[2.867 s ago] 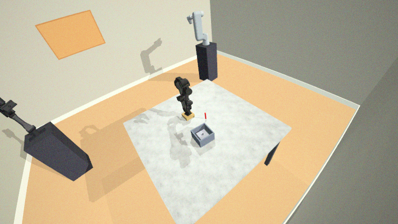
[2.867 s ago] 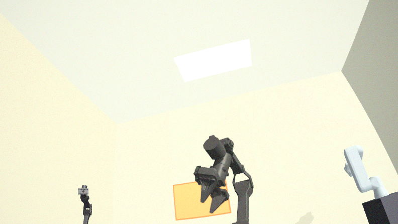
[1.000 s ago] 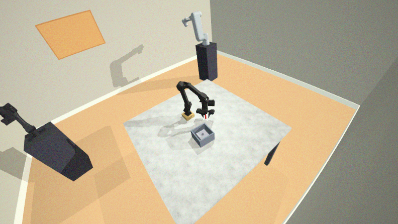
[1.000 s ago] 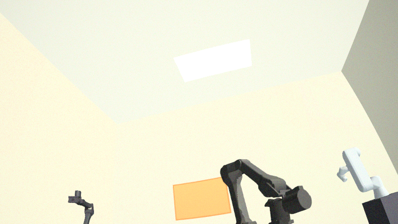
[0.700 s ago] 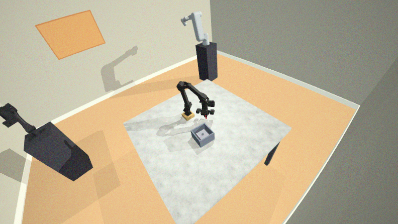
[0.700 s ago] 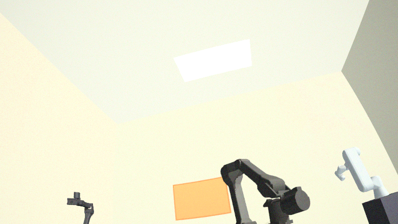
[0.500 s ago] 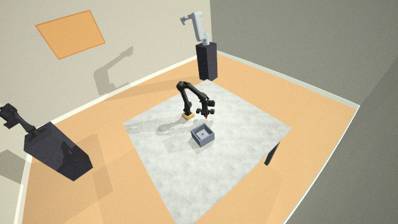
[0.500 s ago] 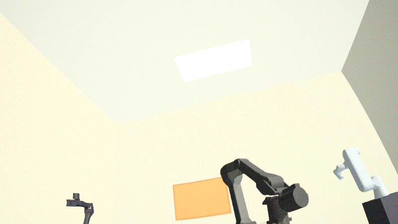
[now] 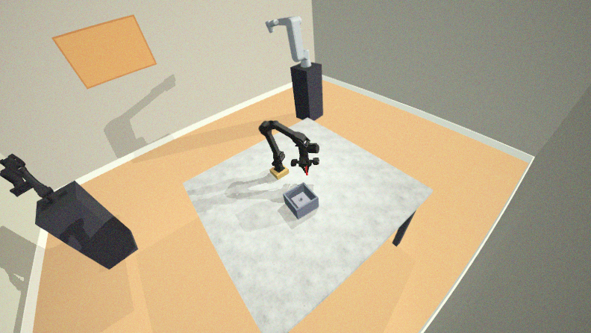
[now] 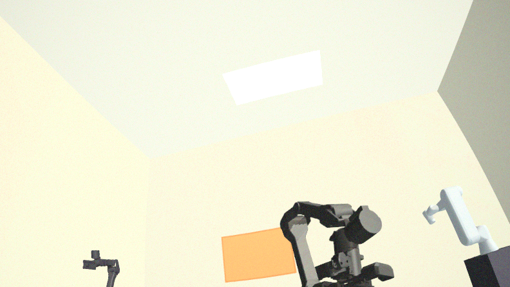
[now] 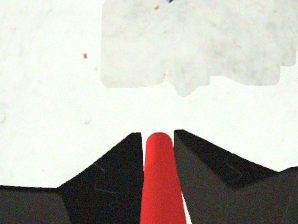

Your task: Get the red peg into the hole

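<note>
Marble tabletop (image 9: 330, 248); only wrist view shows gripped tip (image 11: 159, 142).

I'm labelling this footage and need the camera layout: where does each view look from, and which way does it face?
Top: high over the room, looking slantwise down at the marbled table; the whole black arm shows, gripper included.
Exterior: low, tilted up at walls and ceiling; the arm's upper part shows, the table does not.
Wrist: on the hand, looking past the fingers at the tabletop; only black fingers show, shut on the red peg.
Top and wrist share peg and tabletop.
</note>
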`<state>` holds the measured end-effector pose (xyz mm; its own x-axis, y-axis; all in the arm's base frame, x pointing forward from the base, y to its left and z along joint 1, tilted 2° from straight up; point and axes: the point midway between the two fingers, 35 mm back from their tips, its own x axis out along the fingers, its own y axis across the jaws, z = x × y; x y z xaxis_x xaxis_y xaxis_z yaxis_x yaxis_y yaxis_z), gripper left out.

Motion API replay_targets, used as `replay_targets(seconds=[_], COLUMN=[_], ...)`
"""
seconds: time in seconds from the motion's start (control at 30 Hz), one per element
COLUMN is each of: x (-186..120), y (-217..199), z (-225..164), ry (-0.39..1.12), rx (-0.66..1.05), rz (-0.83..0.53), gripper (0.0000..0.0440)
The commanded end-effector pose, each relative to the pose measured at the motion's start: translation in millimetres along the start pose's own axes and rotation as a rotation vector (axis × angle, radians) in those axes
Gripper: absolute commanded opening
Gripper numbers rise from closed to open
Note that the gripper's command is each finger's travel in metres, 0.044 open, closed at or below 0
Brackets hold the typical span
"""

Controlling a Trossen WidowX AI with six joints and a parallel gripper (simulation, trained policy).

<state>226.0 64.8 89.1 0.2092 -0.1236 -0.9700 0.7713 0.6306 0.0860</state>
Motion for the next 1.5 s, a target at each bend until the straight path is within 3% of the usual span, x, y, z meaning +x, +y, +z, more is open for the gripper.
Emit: replay_targets(seconds=[0.0,0.6,1.47], x=[-14.4,-26.6,13.7], y=[3.0,-4.9,-24.4], z=[17.0,98.9,188.3], ry=[-0.038,-0.124,-0.155], rx=[-0.01,0.058,0.2], rz=[0.011,-0.011,-0.03], gripper=[0.0,0.0,0.0005])
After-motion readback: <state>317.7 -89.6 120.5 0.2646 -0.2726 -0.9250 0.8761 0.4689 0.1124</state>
